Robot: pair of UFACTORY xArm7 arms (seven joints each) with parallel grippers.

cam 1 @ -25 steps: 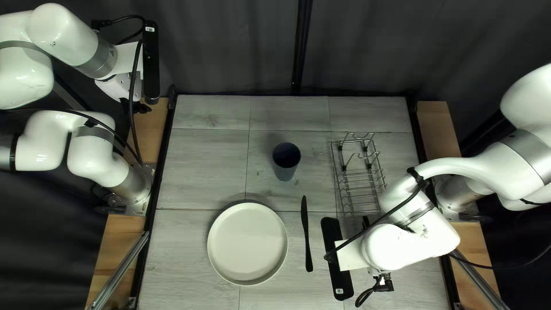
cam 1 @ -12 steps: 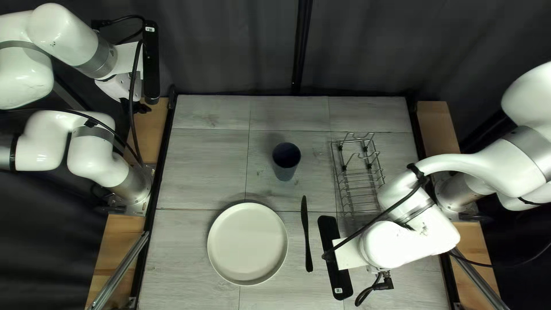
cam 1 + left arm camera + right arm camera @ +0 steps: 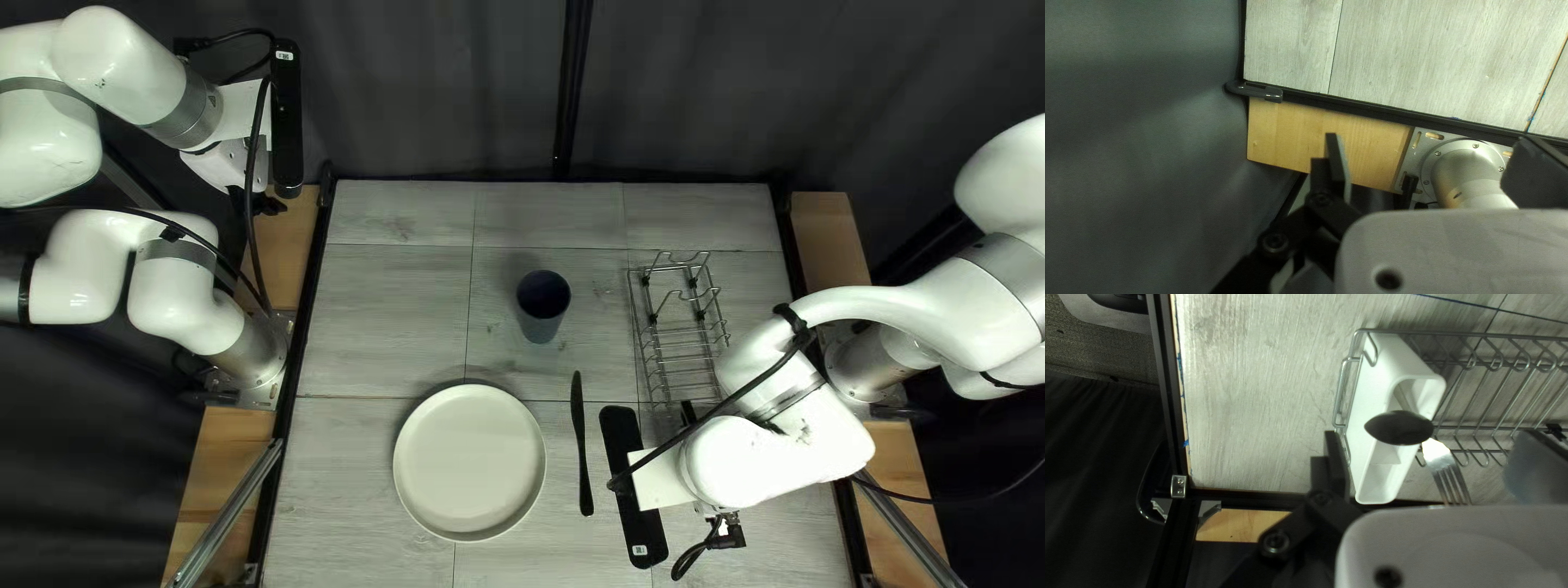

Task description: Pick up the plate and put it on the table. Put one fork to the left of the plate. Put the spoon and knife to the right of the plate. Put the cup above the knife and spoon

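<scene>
The white plate (image 3: 469, 462) lies on the table, with the dark knife (image 3: 582, 444) just right of it. Beyond them stands the grey-blue cup (image 3: 542, 307). My right gripper (image 3: 727, 534) is low at the right of the top left view, mostly hidden by its arm. In the right wrist view that gripper (image 3: 1437, 460) stands open; a dark spoon (image 3: 1399, 428) and a silver fork (image 3: 1447, 471) rise from a white holder (image 3: 1378, 403) ahead, between the lines of its fingers, untouched. My left gripper (image 3: 257, 203) hangs past the table's far left corner; its own fingers are open and empty (image 3: 1433, 166).
A wire dish rack (image 3: 684, 338) stands at the right of the table, with the white holder at one end of it. The table's black edge rail (image 3: 1167, 403) runs near my right gripper. My left gripper faces a wooden ledge (image 3: 1290, 133) and its arm's base.
My right arm and gripper have risen slightly, with barely any sideways movement. My left arm, plate, knife and cup have stayed where they were.
</scene>
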